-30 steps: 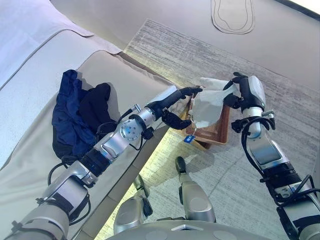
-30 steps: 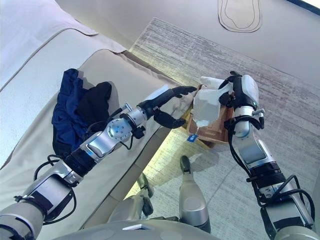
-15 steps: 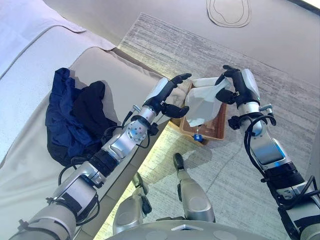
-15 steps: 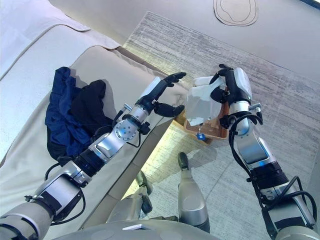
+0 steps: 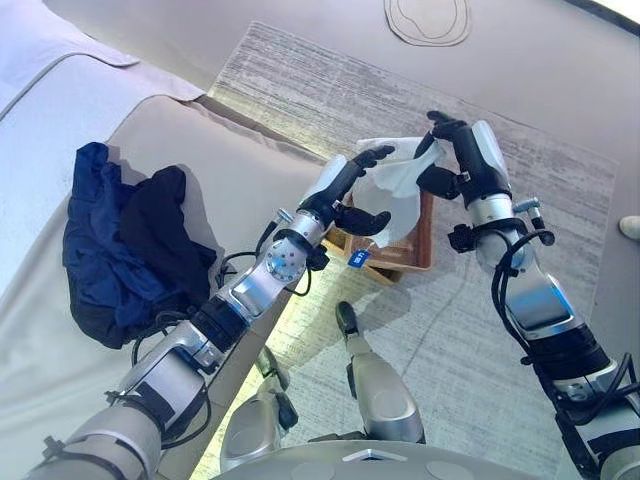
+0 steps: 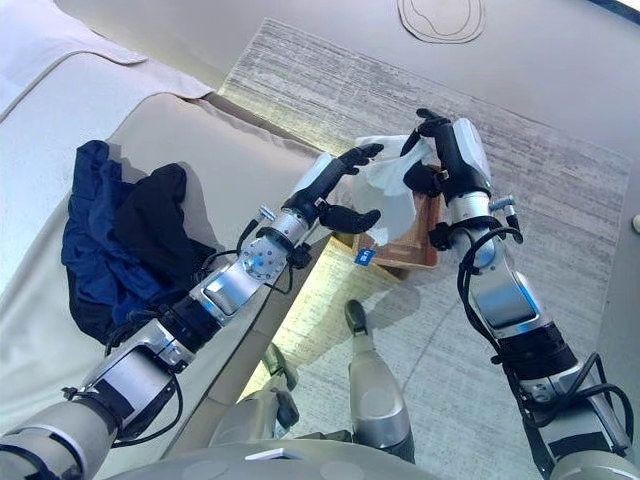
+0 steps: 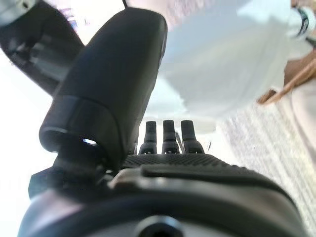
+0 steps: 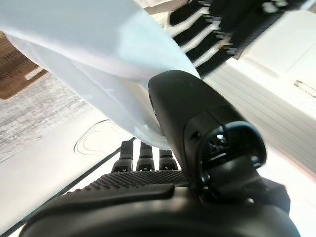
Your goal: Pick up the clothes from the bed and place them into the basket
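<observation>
white cloth carried over basket, left hand about to grasp it too

right hand (image 5: 462,160) pinched the white garment (image 5: 400,178) at its top edge, thumb and fingers curled onto the fabric in the right wrist view. hung directly above the wooden basket (image 5: 412,245) on the rug (image 5: 300,80), lower hem sagging into the opening. left hand (image 5: 350,195) sat at 9 o'clock of the cloth, fingers straight and spread, touching or just beside the fabric, gripping nothing. compared with a second ago: cloth rose higher and bunched more over the basket, left hand stayed open and shifted sideways; whole view also shifted, so camera moved. meant placement not done yet, left hand's grasp still to come. blue garment (image 5: 95,240) and black garment (image 5: 160,235) lay piled on the bed (image 5: 230,150) at 9 o'clock, touching, not yet collected.
</observation>
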